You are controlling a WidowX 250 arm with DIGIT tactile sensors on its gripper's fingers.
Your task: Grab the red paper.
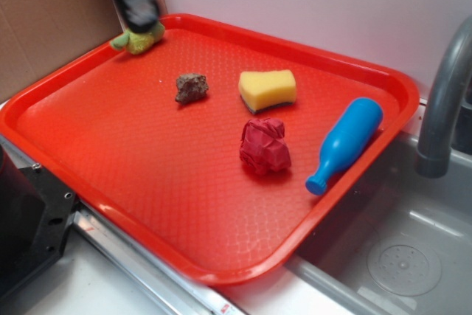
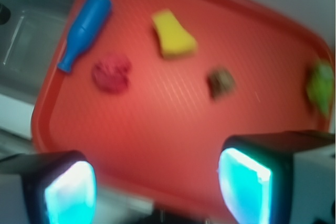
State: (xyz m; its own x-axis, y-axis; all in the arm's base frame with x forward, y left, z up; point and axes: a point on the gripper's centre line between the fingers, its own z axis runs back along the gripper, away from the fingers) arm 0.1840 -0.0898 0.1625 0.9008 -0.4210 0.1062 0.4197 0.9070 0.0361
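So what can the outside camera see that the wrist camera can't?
Only the exterior view shows the brown cardboard and the blurry arm from outside. Only the wrist view shows the pincer up close, its two glowing fingers spread apart with nothing between. Both show the red tray, red paper, yellow sponge, blue bottle, brown rock, green thing and the sink.

Exterior view looks down obliquely from the front onto the tray (image 1: 110, 175) beside the sink (image 1: 398, 256). Wrist view looks from above the jaws, blurred, from the opposite side. Both share the tray.
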